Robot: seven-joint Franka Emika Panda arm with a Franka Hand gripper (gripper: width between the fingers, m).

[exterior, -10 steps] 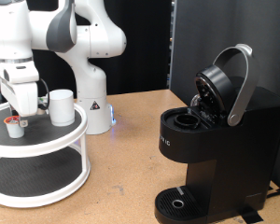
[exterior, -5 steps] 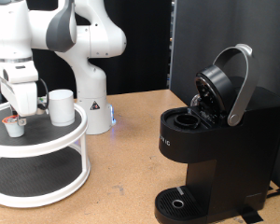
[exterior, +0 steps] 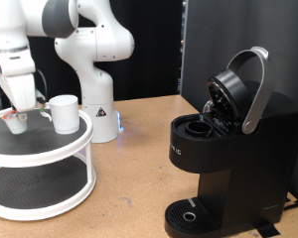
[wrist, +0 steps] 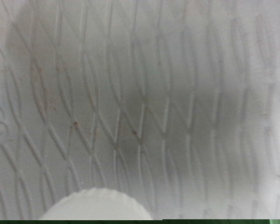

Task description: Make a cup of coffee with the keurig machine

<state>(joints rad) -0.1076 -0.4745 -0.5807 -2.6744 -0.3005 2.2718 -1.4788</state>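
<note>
The white mug [exterior: 65, 113] stands on the top tier of a round white stand [exterior: 50, 149] at the exterior view's left. My gripper [exterior: 17, 119] hangs just left of the mug, a little above the tier, shut on a tiny white pod with a reddish top [exterior: 15, 120]. The black Keurig machine [exterior: 238, 159] stands at the right with its lid and silver handle [exterior: 254, 91] raised and the pod chamber [exterior: 199, 127] open. The wrist view shows the stand's mesh surface [wrist: 140, 103] and a white rounded edge [wrist: 93, 207]; my fingers do not show there.
The white robot base [exterior: 97, 109] stands behind the stand. A brown tabletop [exterior: 129, 178] lies between the stand and the machine. The round drip tray [exterior: 192, 215] sits at the machine's foot. A black panel [exterior: 204, 50] rises behind the machine.
My gripper has closed on the pod, and the pod has not yet come up off the mesh. The mug and the machine have not moved.
</note>
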